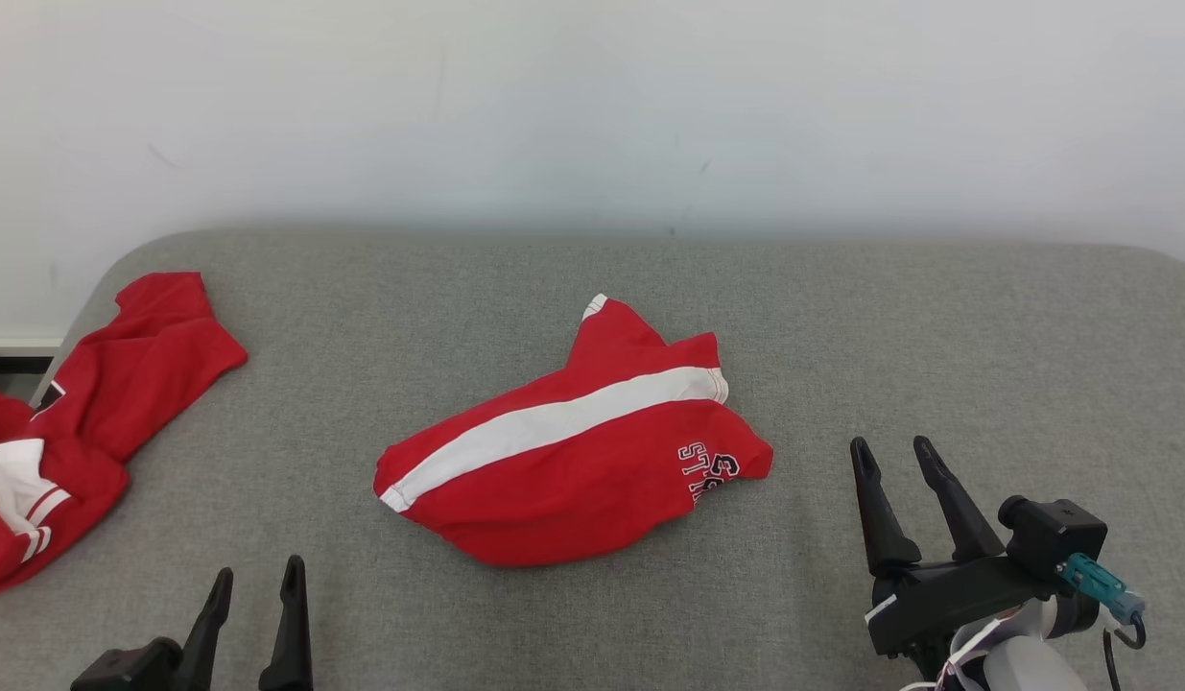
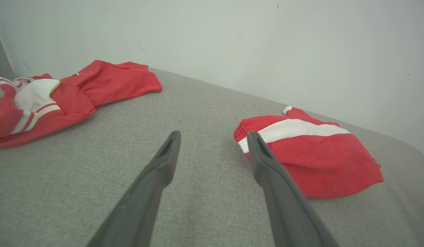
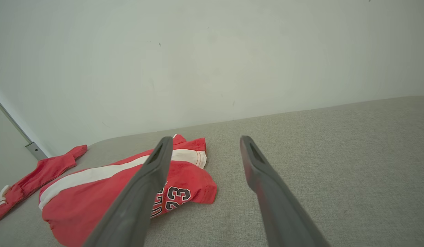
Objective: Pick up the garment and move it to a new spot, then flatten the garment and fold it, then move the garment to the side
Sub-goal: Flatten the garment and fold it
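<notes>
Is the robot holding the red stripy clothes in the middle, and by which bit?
Nothing is held. The left gripper and right gripper have open, empty jaws, clear of the red garment on the grey surface.

Bunched garment [image 2: 318, 164] beside splayed, empty left hand [image 2: 213, 134].

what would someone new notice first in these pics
The bright red garment with a white stripe, lying bunched in the middle of the grey surface, grabs the eye first. A second red and white garment sprawls at the surface's left edge. The left gripper and right gripper sit at the lower corners of the head view, jaws open and empty.
</notes>
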Tool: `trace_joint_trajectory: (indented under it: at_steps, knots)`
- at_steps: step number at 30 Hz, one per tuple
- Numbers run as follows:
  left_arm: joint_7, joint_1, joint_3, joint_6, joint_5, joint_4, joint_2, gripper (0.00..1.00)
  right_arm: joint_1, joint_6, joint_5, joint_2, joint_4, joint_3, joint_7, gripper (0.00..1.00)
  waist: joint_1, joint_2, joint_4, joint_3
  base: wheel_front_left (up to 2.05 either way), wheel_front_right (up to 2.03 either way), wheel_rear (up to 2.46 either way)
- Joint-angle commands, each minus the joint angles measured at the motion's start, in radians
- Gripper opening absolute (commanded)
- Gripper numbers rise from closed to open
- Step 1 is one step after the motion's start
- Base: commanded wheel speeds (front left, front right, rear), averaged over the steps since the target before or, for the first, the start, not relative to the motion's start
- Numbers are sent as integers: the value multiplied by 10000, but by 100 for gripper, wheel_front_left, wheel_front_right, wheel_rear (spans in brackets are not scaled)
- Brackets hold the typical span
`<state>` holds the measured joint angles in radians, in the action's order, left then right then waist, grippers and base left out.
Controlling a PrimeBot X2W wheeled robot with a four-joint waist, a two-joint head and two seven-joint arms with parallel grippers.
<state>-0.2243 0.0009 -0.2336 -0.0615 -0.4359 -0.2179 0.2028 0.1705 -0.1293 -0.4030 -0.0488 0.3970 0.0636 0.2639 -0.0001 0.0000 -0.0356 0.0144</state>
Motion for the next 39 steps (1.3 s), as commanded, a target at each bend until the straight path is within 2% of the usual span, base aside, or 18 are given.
trace_joint_trajectory:
  at_steps: [1,20,25,30,35,36,37,39]
  knots:
    - [29,124,2,-10,-22,53,102,100,-45,-27,2,-40,17,-35,8,100,1,0,1,-28,0,0,0]
    - [434,-399,-355,-94,88,313,160,100,262,-27,-116,-40,29,-167,10,100,1,0,-81,-378,0,0,0]
    - [828,-547,-384,-130,-58,431,171,100,526,-27,154,-32,201,-370,-392,100,1,0,-94,-425,0,0,0]
    - [1782,-819,-518,-133,-335,623,182,100,1052,-27,539,-41,245,-530,-1533,100,1,0,-117,-579,0,0,0]
    - [3207,-1313,-712,-242,-630,708,147,100,1929,-27,606,-38,290,-948,-2993,100,1,0,-175,-865,0,0,0]
    - [3476,-1446,-733,-256,-706,739,97,100,2133,-27,630,-40,367,-1028,-3352,100,1,0,-200,-941,0,0,0]
    - [3898,-1744,-805,-285,-709,784,84,100,2533,-27,507,-30,596,-971,-4297,100,1,0,-257,-1092,0,0,0]
    - [4350,-2000,-874,-371,-782,718,46,100,3034,-27,706,-34,662,-822,-5160,100,1,0,-296,-1269,0,0,0]
